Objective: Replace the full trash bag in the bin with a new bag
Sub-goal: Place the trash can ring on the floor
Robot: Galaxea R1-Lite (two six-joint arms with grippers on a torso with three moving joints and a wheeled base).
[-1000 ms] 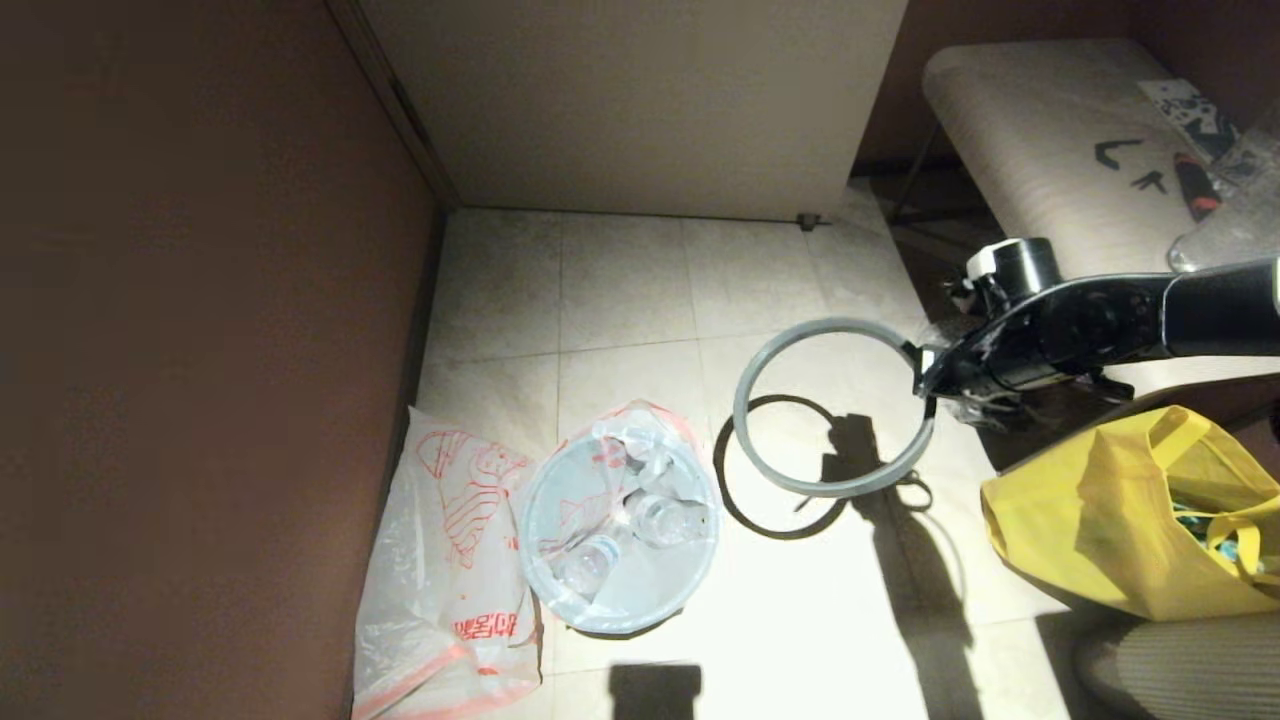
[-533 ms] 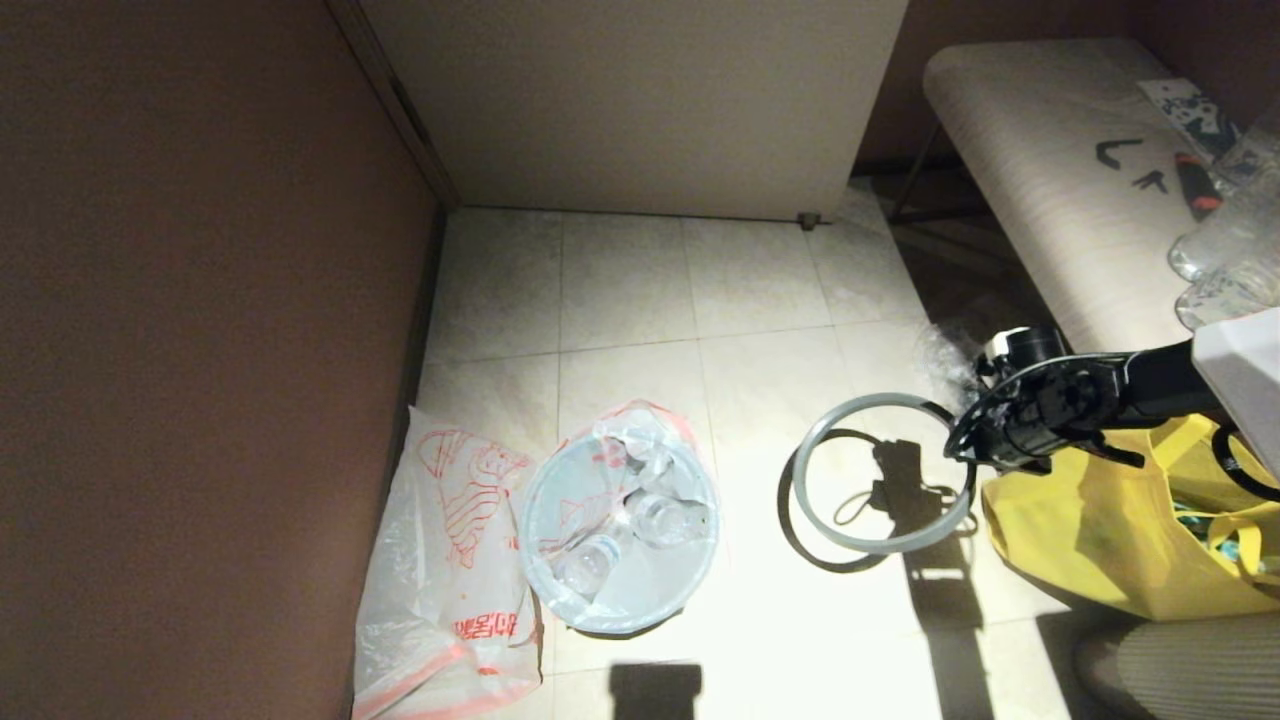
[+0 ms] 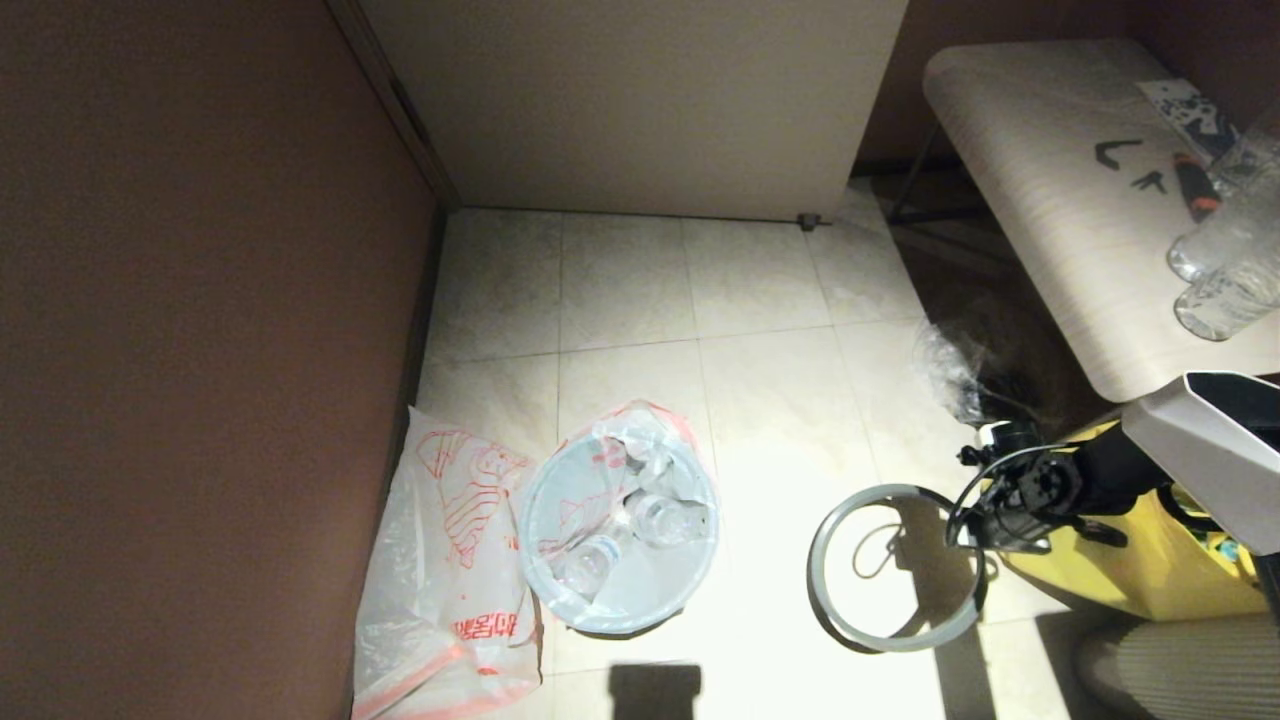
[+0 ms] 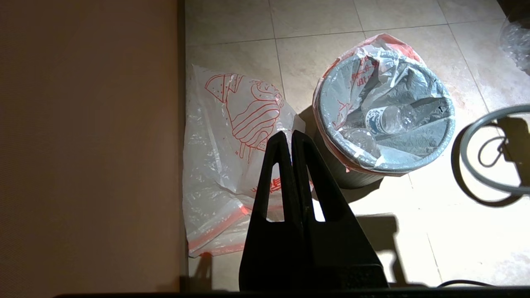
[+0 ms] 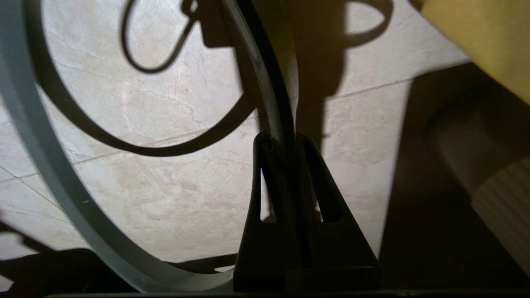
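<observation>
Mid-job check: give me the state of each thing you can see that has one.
grey ring rim: off the bin, pinched in right gripper.
bin: upright, bag-lined.
full trash bag: in the bin, mouth open, bottles showing.
new bag: flat on the floor beside the bin.
left gripper: shut, empty.

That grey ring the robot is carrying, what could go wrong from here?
The right gripper pinches the grey ring only by one thin edge, so it might slip or swing loose. The ring hangs close beside the yellow tote and could snag on it. The full bag sits in the bin unclamped, so it could slide inward.
</observation>
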